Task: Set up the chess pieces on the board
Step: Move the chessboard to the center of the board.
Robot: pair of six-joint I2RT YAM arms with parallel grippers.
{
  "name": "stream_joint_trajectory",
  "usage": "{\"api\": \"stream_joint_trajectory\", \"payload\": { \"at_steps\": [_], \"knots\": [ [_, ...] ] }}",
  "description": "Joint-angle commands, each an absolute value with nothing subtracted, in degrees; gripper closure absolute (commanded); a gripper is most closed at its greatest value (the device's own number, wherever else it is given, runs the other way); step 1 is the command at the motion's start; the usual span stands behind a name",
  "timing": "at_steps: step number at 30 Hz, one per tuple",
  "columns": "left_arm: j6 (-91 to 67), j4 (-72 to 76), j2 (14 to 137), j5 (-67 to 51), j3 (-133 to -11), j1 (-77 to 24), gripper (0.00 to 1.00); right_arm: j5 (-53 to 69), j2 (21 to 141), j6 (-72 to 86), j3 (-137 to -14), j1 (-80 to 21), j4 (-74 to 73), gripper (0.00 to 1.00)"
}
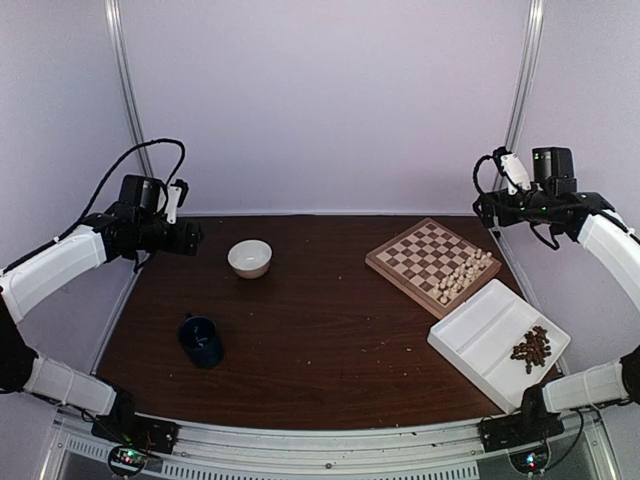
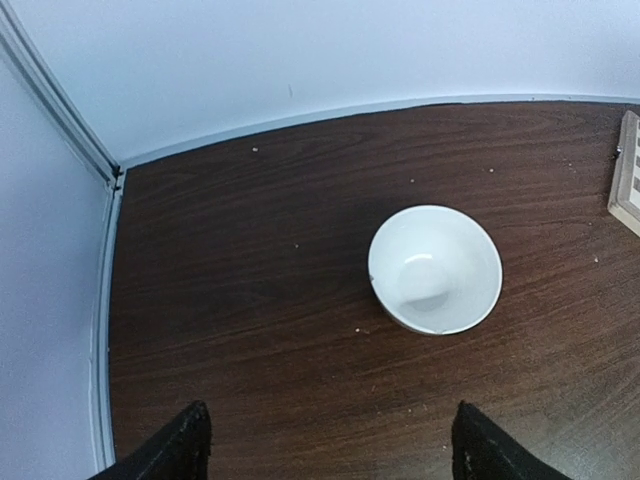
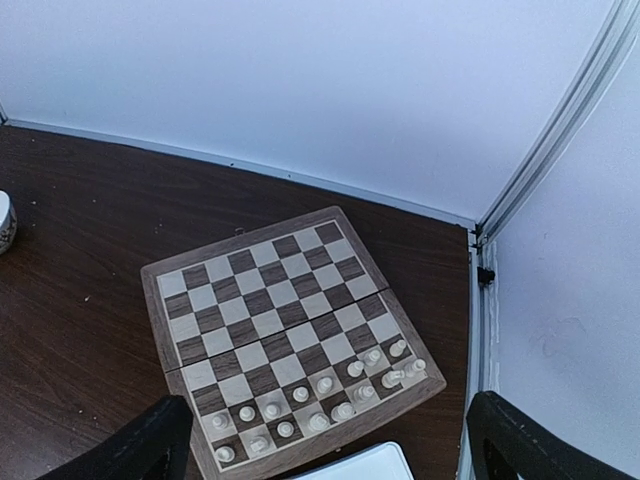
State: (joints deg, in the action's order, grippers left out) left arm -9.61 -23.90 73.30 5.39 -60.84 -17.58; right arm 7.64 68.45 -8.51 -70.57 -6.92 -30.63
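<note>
- Dark table (image 1: 320,340) carried the board (image 1: 425,250) at far right — cream chess pieces (image 1: 462,275) lined its edge beside the white tray (image 1: 478,330).
- Brown chess pieces (image 1: 531,348) lay heaped in that tray.
- Left gripper (image 2: 331,410) and right gripper (image 3: 330,400) hung spread wide, empty.

A white bowl (image 1: 249,257) sits upright on the dark wooden table (image 1: 320,340). A dark blue mug (image 1: 201,341) stands nearer, and a white two-compartment tray (image 1: 476,335) lies far right.

The square checkered wooden board (image 3: 270,330) looks matt; the round white bowl (image 2: 435,268) glossy; the dark brown wood-grain table (image 2: 250,250) smooth.
</note>
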Motion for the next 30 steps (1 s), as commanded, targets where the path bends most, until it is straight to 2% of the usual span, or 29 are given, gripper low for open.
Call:
{"api": "stream_joint_trajectory", "payload": {
  "at_steps": [1, 6, 10, 17, 20, 24, 27, 30],
  "knots": [
    [-10.61, -18.72, 73.94, -1.36, -58.77, -14.48, 0.21, 8.16, 70.11, -9.49, -68.93, -4.88, -27.59, 0.01],
    [-11.32, -23.33, 76.01, -2.14, -62.25, -15.45, 0.31, 9.5, 73.7, -11.74, -69.84, -3.23, -27.41, 0.01],
    [-13.42, -23.75, 78.19, -3.39, -64.95, -19.33, 0.32, 7.26, 77.8, -11.56, -71.0, -2.23, -26.36, 0.04],
    [-17.24, -25.13, 89.64, -6.31, -76.18, -29.78, 0.3, 8.05, 90.48, -9.11, -78.46, -0.22, -29.03, 0.26],
    [-18.57, -25.15, 96.24, -8.05, -82.02, -34.31, 0.27, 9.64, 97.21, -7.64, -83.91, 1.03, -30.72, 0.3],
    [-20.05, -25.15, 104.67, -9.63, -89.86, -39.35, 0.23, 11.13, 105.97, -6.44, -91.79, 2.17, -33.48, 0.26],
    [-21.9, -25.2, 110.63, -10.77, -94.84, -41.72, 0.22, 10.33, 113.07, -4.59, -98.58, 2.8, -35.6, 0.17],
    [-23.93, -25.19, 114.99, -13.14, -98.3, -43.03, 0.23, 9.3, 120.56, -2.35, -106.55, 3.34, -38.8, 0.15]
  ]
}}
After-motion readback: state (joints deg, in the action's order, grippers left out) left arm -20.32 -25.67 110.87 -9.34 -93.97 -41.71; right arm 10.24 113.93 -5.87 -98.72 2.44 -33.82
